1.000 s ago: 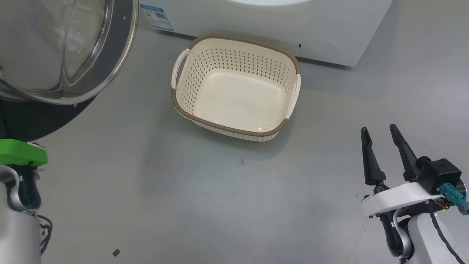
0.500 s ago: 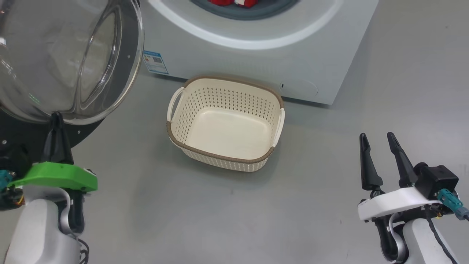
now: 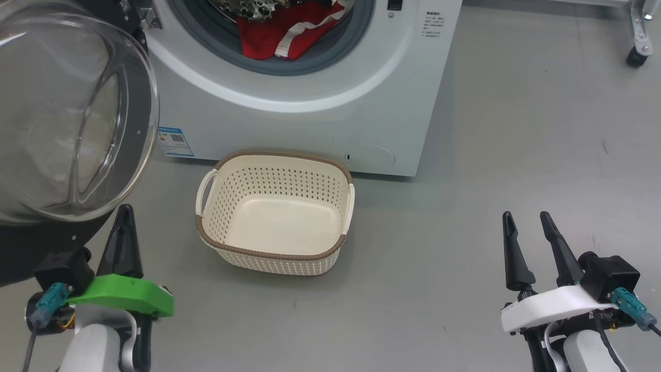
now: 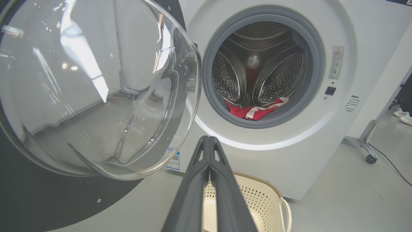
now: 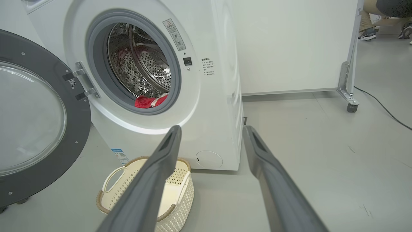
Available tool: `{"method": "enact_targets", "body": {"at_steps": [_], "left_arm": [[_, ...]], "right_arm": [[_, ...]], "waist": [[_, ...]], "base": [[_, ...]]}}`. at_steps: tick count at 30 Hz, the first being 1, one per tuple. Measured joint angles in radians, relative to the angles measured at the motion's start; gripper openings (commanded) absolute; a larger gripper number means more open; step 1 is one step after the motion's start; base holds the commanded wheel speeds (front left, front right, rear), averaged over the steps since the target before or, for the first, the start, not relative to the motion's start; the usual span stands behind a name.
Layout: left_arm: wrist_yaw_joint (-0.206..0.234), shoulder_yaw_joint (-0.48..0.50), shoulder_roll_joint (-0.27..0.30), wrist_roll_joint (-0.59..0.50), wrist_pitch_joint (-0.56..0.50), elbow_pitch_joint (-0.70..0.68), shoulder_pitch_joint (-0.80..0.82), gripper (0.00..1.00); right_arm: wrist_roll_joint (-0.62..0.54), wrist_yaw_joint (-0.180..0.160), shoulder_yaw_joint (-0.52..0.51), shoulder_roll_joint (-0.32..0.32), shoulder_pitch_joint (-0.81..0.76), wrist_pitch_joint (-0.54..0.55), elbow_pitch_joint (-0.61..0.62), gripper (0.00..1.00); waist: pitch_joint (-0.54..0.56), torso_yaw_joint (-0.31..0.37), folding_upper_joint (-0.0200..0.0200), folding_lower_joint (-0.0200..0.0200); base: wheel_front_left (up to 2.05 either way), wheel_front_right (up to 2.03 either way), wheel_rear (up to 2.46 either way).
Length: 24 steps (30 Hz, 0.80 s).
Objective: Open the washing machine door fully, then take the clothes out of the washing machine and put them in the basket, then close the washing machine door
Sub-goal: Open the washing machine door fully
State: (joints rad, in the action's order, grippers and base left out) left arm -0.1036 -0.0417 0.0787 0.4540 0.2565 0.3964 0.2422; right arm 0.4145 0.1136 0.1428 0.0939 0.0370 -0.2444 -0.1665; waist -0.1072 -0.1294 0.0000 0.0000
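The white washing machine [image 3: 310,124] stands ahead with its door [image 3: 67,124] swung wide open to the left, glass bowl bulging toward me. Red clothes [image 3: 289,31] with white trim lie at the drum's front lip, also visible as clothes [image 4: 254,111] and clothes [image 5: 149,100] in the wrist views. The cream basket [image 3: 276,258] sits empty on the floor before the machine. My left gripper [image 3: 123,213] is shut and holds nothing, just under the door's rim. My right gripper [image 3: 526,218] stands open at the lower right, well clear of the basket.
Grey floor spreads to the right of the machine. A white panel on a caster frame [image 5: 349,93] stands behind, with a cable along the floor. A person's feet [image 5: 367,33] show at the far right. The door [image 4: 96,90] crowds my left arm's side.
The head camera has tilted up: the drum opening and red clothes have come into view and the basket sits lower in frame. My left gripper has moved into view near the door's rim.
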Motion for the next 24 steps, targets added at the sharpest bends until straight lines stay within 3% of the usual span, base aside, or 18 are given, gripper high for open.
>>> {"method": "enact_targets", "body": {"at_steps": [9,24], "left_arm": [[-0.007,-0.077,-0.011,-0.052,0.000,-0.029,-0.050,0.00],[-0.007,-0.088,-0.021,-0.068,0.000,-0.079,-0.082,0.00]], "right_arm": [[0.000,0.000,-0.005,-0.002,-0.037,0.000,0.025,1.00],[0.000,0.000,-0.015,-0.009,-0.050,-0.002,0.053,1.00]], "waist": [[0.035,0.059,0.0000,0.0000],[0.028,0.058,0.0000,0.0000]], "base": [[0.00,0.00,0.00],[0.00,0.00,0.00]]}}
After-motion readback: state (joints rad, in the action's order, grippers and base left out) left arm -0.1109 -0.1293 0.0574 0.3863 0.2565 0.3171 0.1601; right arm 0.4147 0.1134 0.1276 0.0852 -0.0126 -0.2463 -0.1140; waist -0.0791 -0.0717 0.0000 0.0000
